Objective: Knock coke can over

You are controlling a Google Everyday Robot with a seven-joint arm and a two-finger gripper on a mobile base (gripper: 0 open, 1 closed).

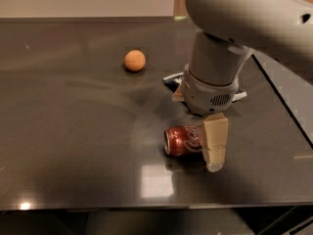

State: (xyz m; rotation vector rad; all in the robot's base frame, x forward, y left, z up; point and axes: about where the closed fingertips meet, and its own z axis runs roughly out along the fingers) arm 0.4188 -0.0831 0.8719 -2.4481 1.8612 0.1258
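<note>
Items counted on the counter (73, 131):
- Coke can (182, 141): one, lying on its side, nearer the front edge, right of centre
- Orange ball (134, 60): one, toward the back edge
- Dark blue chip bag (172, 81): one, mostly hidden behind the arm
- Robot arm (215, 67): one
- Gripper (214, 160): one, at the can's right end, nearer the front edge
</note>
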